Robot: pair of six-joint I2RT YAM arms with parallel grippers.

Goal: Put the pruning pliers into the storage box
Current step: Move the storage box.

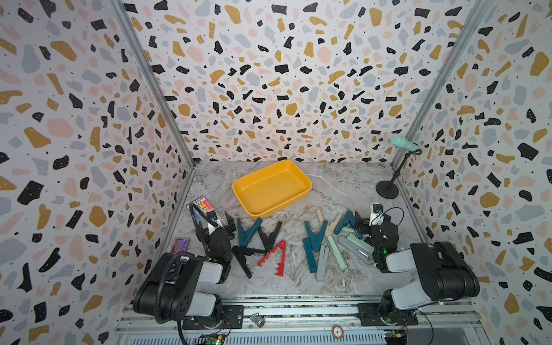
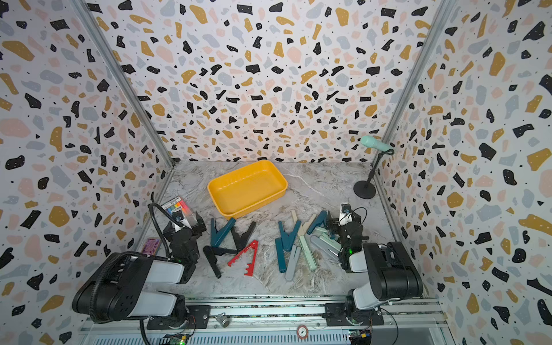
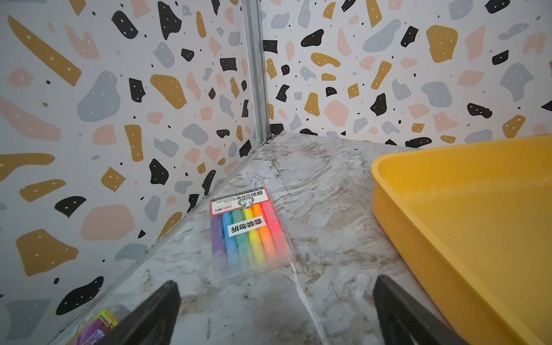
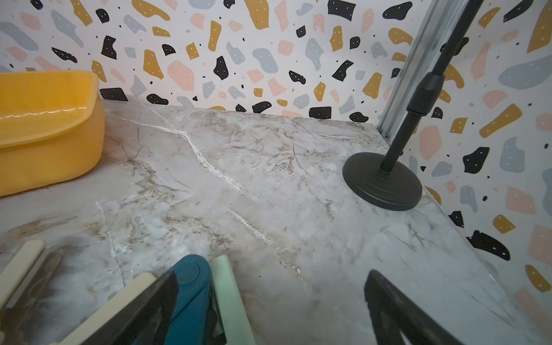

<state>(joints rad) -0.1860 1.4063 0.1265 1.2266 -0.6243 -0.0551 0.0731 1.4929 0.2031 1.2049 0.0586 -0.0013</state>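
My left pincer (image 3: 276,280), right pincer (image 4: 271,274) spread, empty, pruning pliers (image 1: 315,237) strewn between them, storage box (image 1: 268,191) toward the surface's (image 1: 343,185) back edge

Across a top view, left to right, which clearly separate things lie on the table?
Small purple card → flat rainbow-striped marker packet → notched red plastic pruning pliers → long grey pliers → round black microphone-stand base. Left out: overlapping pliers, mustard-yellow plastic tray.
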